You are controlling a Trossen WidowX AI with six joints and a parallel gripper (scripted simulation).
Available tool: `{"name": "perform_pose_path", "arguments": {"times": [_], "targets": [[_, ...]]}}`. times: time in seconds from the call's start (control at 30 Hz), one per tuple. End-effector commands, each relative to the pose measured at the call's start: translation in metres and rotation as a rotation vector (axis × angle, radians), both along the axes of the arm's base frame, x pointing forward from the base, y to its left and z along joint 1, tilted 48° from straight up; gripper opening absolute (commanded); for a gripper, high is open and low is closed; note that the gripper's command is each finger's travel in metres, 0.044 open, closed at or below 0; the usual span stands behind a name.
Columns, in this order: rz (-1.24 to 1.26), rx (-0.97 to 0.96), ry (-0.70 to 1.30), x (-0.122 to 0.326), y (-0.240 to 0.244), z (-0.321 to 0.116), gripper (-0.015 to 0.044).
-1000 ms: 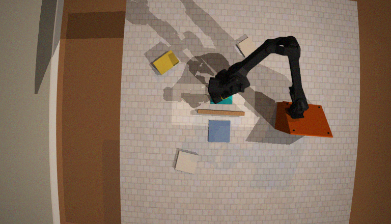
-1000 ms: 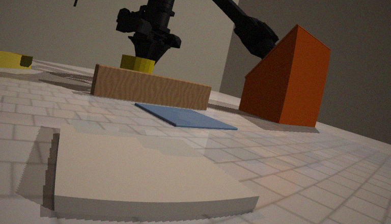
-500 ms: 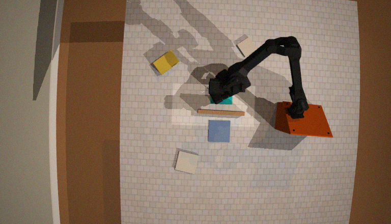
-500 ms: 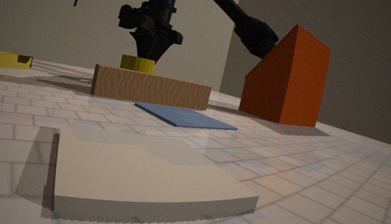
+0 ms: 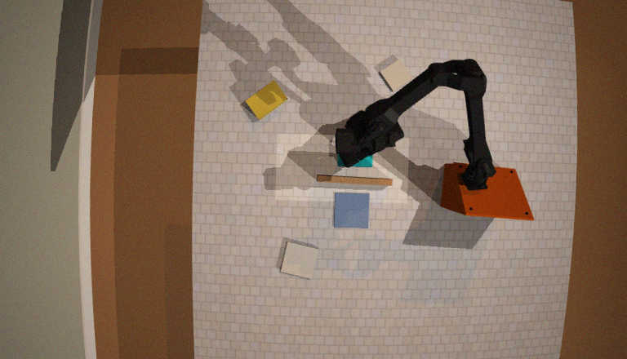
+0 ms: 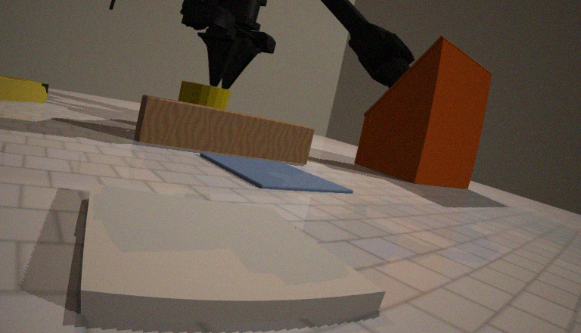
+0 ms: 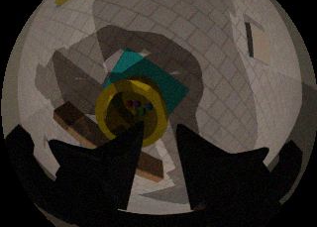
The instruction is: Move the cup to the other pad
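The yellow cup (image 6: 203,94) (image 7: 102,113) stands upright on the teal pad (image 5: 362,161) (image 7: 170,88). Several coloured marbles (image 7: 138,106) lie inside it in the wrist view. My gripper (image 6: 220,86) (image 7: 160,127) is partly open, with nothing between its fingers. Its fingertips are at about the height of the cup's rim or just above, and one overlaps the rim in the wrist view; I cannot tell whether they touch. The blue pad (image 5: 351,210) (image 6: 282,177) bears nothing. In the top view the gripper hides the cup.
A wooden barrier (image 5: 356,179) (image 6: 222,132) (image 7: 76,125) stands between the pads. A yellow block (image 5: 266,99) (image 6: 21,89) lies beyond the teal pad. Pale blocks (image 5: 300,259) (image 5: 394,74) lie on either side. The orange base (image 5: 496,193) (image 6: 454,115) carries the arm.
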State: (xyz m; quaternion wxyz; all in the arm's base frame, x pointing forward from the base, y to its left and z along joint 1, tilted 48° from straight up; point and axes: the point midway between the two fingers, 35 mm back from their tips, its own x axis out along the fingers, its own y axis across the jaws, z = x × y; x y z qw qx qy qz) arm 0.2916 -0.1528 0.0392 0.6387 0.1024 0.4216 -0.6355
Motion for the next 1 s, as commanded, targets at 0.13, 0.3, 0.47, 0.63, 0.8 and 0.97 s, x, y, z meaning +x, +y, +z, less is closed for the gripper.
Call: {"name": "perform_pose_path", "arguments": {"times": [0.13, 0.3, 0.47, 0.63, 0.8, 0.97], "targets": [[0.000, 0.001, -0.010, 0.003, 0.010, 0.009, 0.0147], [0.000, 0.000, -0.009, 0.001, 0.015, 0.012, 0.0147], [0.003, -0.002, 0.002, 0.000, 0.011, 0.009, 0.0278], [0.003, -0.002, 0.002, 0.000, 0.013, 0.010, 0.0409], [0.003, 0.001, -0.002, 0.004, 0.026, 0.021, 0.0440], [0.002, 0.004, -0.006, 0.007, 0.043, 0.037, 0.0440]]}}
